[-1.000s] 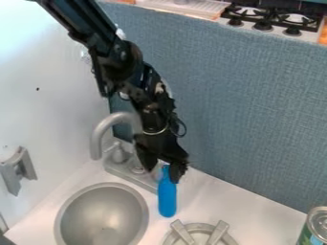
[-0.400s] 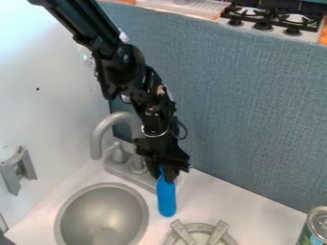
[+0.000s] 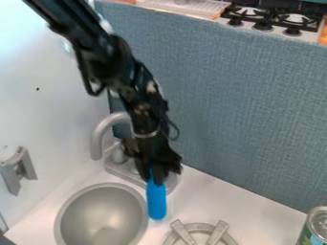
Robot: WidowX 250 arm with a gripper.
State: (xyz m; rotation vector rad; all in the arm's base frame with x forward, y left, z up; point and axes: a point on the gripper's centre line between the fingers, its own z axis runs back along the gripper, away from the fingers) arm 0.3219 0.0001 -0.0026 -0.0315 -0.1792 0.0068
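Observation:
My gripper (image 3: 157,179) hangs down from the upper left over the counter, just right of the faucet (image 3: 104,133). It is shut on the top end of a blue object (image 3: 156,201), long and rounded, whose lower part points down between the sink (image 3: 104,216) and the grey burner (image 3: 200,234). The gripper hides the upper tip of the blue object and part of the faucet base.
A can (image 3: 314,227) stands at the lower right corner. The blue-grey textured panel (image 3: 236,110) rises behind the counter (image 3: 241,203). On the left white wall is a grey bracket (image 3: 19,170); a black-grated stove (image 3: 271,18) lies beyond the panel.
The gripper first closed around the top of the blue object. Since then both have shifted a little to the left, toward the sink.

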